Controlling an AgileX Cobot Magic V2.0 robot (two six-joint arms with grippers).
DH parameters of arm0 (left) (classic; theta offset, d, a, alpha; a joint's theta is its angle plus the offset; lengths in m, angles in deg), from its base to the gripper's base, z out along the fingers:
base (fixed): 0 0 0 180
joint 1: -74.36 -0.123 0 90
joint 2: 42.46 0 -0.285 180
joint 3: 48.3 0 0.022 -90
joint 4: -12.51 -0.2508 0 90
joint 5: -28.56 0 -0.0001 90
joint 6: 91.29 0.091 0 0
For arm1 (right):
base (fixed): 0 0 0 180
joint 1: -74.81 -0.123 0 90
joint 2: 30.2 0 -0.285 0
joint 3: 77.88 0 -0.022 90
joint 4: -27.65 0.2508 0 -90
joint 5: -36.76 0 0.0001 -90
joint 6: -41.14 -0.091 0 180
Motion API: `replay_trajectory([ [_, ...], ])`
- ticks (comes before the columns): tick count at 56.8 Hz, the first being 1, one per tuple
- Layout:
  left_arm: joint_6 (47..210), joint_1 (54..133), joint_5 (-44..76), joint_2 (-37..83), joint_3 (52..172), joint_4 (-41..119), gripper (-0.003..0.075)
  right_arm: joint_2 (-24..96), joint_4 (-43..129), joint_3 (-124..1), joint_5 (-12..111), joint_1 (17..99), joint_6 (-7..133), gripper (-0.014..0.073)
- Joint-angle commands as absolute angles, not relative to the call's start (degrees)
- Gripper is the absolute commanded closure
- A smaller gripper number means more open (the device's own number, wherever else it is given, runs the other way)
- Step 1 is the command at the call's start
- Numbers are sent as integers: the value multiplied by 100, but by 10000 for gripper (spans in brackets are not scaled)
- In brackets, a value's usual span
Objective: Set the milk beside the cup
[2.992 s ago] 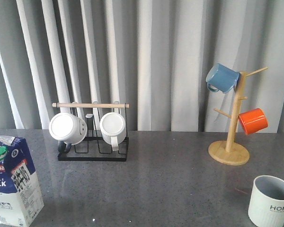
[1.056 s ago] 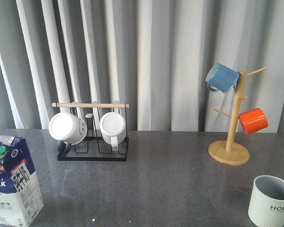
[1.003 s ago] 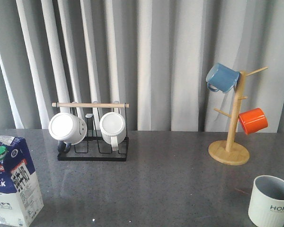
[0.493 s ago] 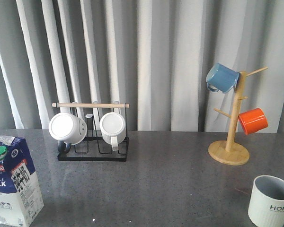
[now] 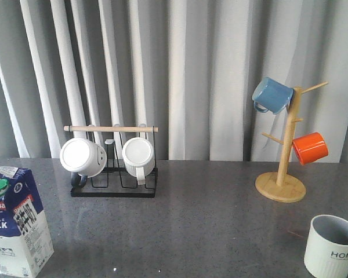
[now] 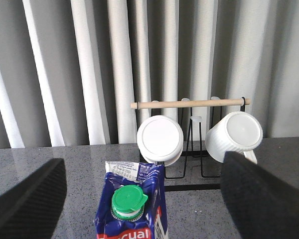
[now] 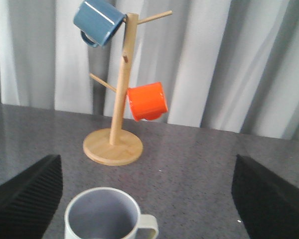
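Note:
The milk [image 5: 17, 223], a blue and white carton with a green cap, stands upright at the table's front left. The cup [image 5: 330, 246], white, ribbed, marked "HOME", stands at the front right. Neither gripper shows in the front view. In the left wrist view my left gripper [image 6: 142, 172] is open and empty, its black fingers [image 6: 25, 204] wide apart on either side of the milk [image 6: 132, 209], not touching it. In the right wrist view my right gripper [image 7: 147, 164] is open and empty, with the cup [image 7: 102, 216] between its fingers [image 7: 271, 194], untouched.
A black wire rack [image 5: 113, 188] with a wooden bar holds two white mugs [image 5: 83, 156] at the back left. A wooden mug tree [image 5: 281, 185] at the back right carries a blue mug [image 5: 271, 95] and an orange mug [image 5: 309, 147]. Grey curtains hang behind the table.
Half a second ago dark shapes showed at the front view's left and right edges; they are gone now. The milk and the cup have not moved.

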State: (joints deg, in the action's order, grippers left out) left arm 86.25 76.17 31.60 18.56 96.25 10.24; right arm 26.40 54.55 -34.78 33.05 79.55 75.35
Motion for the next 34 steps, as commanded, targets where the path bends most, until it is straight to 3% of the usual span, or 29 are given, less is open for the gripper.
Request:
replay_trajectory([
  [1,8594,7626,3594,1812,9826,1093,184,2628,5413,-3466,3009,8062,8186,-59],
  [14,8594,7626,3594,1812,9826,1093,246,2644,4809,-2645,2383,8271,7667,-53],
  [34,8594,7626,3594,1812,9826,1093,261,3483,1022,-2207,1237,9402,2394,-43],
])
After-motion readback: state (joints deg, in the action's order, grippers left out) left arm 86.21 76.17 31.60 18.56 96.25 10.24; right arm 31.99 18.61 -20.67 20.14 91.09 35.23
